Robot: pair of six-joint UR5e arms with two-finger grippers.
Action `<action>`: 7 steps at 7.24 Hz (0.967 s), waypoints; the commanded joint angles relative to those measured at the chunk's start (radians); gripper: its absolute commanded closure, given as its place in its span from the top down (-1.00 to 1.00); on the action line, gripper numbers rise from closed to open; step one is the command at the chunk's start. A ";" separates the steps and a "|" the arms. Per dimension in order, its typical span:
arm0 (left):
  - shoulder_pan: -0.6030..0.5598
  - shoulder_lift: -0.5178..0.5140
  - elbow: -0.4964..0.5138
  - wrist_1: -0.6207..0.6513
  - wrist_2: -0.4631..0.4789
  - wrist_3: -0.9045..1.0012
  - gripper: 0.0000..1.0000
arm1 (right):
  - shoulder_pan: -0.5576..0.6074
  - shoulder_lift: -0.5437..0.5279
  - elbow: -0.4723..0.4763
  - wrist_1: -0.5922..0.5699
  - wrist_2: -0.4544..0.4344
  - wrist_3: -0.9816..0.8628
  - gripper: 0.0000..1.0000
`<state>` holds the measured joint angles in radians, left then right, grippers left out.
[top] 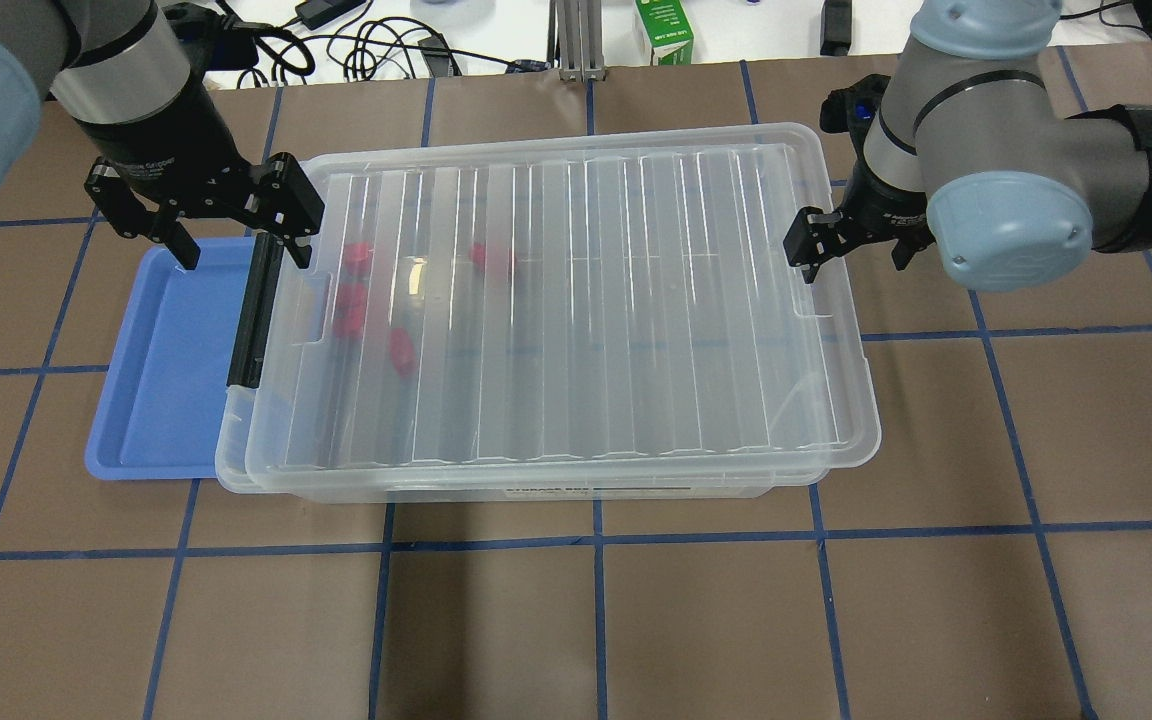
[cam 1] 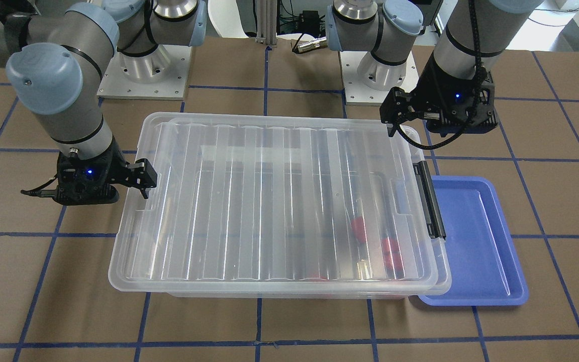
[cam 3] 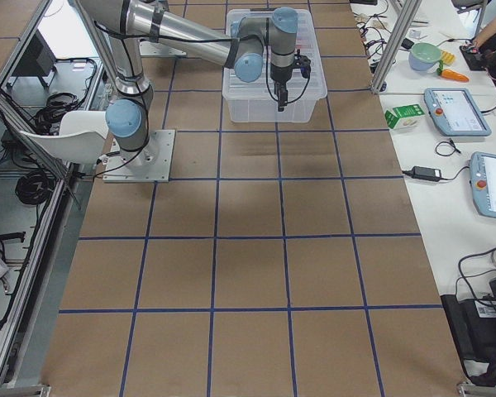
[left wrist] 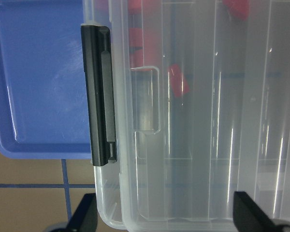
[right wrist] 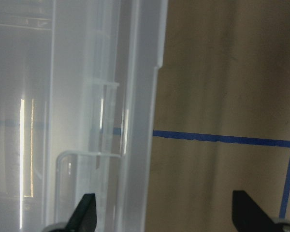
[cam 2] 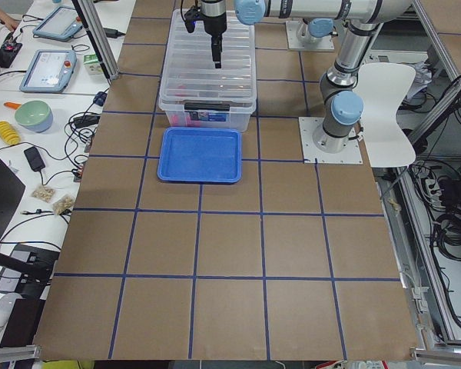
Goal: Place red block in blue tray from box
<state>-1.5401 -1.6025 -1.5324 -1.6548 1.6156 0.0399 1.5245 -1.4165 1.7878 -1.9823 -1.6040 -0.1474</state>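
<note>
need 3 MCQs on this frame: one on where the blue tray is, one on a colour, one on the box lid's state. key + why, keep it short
1. Where does the blue tray sit relative to the box?
A) inside it
B) beside its latch end
C) beside the end away from the latch

2. What colour is the latch?
A) black
B) white
C) red

3. What is the state of the lid?
A) lying off to one side
B) standing on edge
C) on the box, covering it

Key:
1 B: the overhead view shows the tray right next to the short end that carries the latch.
2 A: the left wrist view shows it as a black bar.
3 C: the ribbed lid spans the box, and the red pieces show only blurred through it.
</note>
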 commanded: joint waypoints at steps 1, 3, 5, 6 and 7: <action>0.000 -0.001 0.000 0.000 0.003 0.000 1.00 | -0.058 0.001 -0.001 0.003 0.002 -0.044 0.98; 0.000 -0.001 0.000 0.000 0.003 0.002 1.00 | -0.107 -0.004 -0.002 0.003 -0.001 -0.131 0.98; 0.000 -0.001 0.000 0.000 0.004 0.002 1.00 | -0.162 -0.007 -0.002 0.005 -0.005 -0.202 0.98; 0.000 -0.002 0.000 0.000 0.003 0.000 1.00 | -0.184 -0.010 -0.002 0.005 -0.007 -0.230 0.98; 0.005 0.002 0.000 0.001 0.001 0.015 1.00 | -0.202 -0.010 -0.002 0.006 -0.007 -0.247 0.98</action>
<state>-1.5390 -1.6029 -1.5324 -1.6547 1.6183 0.0440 1.3480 -1.4253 1.7858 -1.9770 -1.6095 -0.3644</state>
